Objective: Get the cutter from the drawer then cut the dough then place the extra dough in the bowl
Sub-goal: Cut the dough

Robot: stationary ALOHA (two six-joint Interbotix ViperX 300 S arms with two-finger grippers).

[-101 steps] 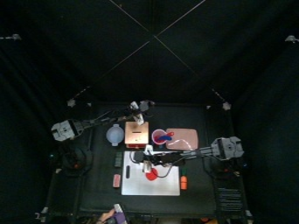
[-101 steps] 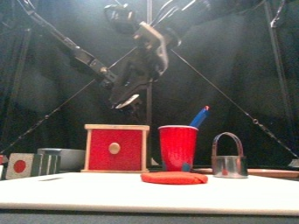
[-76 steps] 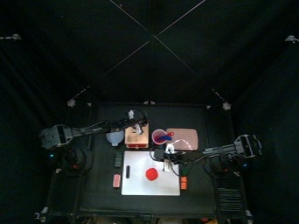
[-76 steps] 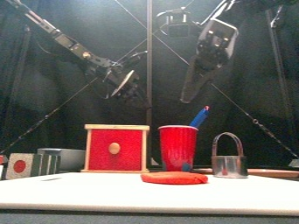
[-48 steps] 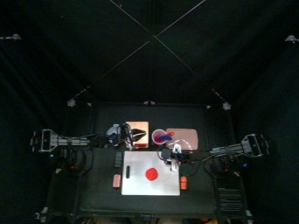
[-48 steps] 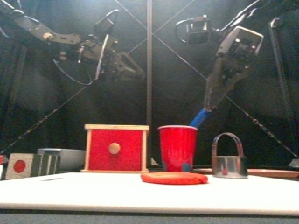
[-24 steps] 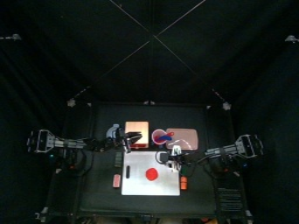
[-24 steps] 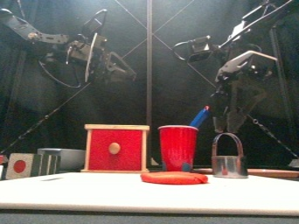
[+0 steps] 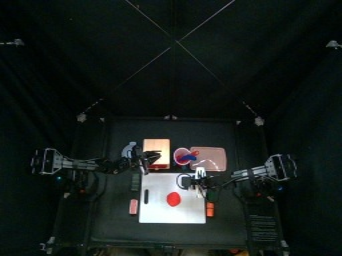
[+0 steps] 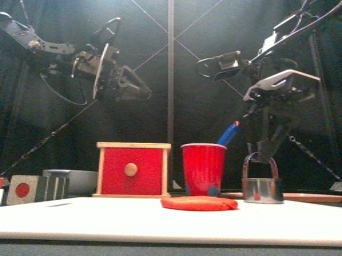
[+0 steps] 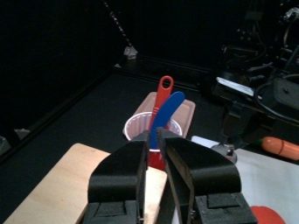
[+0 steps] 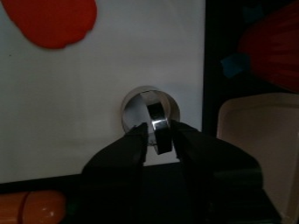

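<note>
The cutter (image 10: 261, 183) stands on the right side of the white cutting board (image 9: 154, 210), not in the drawer. It is a round metal ring with a flat strip handle on top. The right gripper (image 10: 259, 150) is straight above it, with its tips down at the top of the handle. I cannot tell if it is pinching the handle or not. The red dough (image 10: 198, 203) lies flat in the middle of the board, apart from the cutter. Behind the board are the wooden box (image 10: 132, 170) with its red front closed, the red cup (image 10: 205, 168) with two toy knives, and the bowl (image 10: 78, 181) at the left. The left gripper (image 11: 156, 144) hangs high in the air on the left side. Its jaws are almost together and hold nothing.
</note>
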